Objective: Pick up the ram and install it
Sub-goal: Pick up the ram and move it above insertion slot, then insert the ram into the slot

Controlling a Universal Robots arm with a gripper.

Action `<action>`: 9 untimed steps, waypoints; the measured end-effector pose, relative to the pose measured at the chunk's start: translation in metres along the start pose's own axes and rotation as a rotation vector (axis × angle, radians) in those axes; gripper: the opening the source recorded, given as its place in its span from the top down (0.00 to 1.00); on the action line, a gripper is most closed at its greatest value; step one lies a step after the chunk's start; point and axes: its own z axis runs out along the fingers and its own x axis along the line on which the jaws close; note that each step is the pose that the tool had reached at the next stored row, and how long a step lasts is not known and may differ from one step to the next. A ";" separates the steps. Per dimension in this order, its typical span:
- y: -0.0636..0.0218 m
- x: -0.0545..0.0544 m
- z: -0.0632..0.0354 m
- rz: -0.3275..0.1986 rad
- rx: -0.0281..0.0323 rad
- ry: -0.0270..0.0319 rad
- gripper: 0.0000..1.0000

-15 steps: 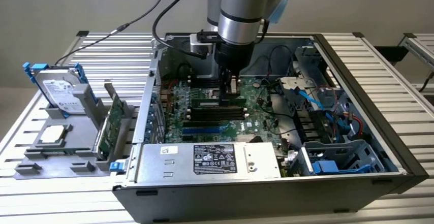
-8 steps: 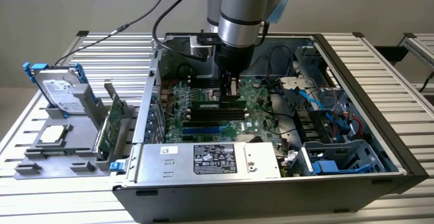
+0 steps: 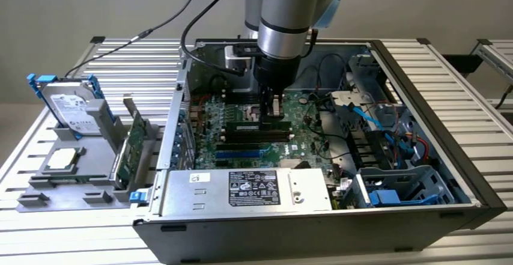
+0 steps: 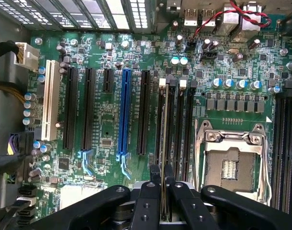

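Note:
My gripper [image 3: 270, 116] reaches down into the open computer case [image 3: 417, 85], over the motherboard's [image 3: 240, 145] memory slots. In the wrist view the gripper [image 4: 162, 176] is shut on the ram [image 4: 163, 139]. The ram is seen edge-on as a thin strip, and the black fingers [image 4: 154, 189] press its two faces. It stands upright in line with one of the black memory slots [image 4: 177, 124], between white latches. Its lower edge is at the slot, but I cannot tell whether it is seated. In the exterior view the ram [image 3: 250, 126] is a narrow green stick just below the fingers.
A CPU socket [image 4: 230, 165] lies beside the memory slots, and a blue expansion slot [image 4: 124, 115] is on the other side. Outside the case, on the exterior view's left, a grey holder carries a hard drive with blue rails [image 3: 72, 106] and a green expansion card [image 3: 132, 148]. The power supply [image 3: 248, 188] sits along the case's near edge in the exterior view.

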 end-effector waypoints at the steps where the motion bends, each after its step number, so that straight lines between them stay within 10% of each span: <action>1: 0.0000 0.000 0.0000 0.000 -0.0001 0.0002 0.86; 9: 0.0000 0.000 0.0001 0.000 0.0000 0.0000 0.86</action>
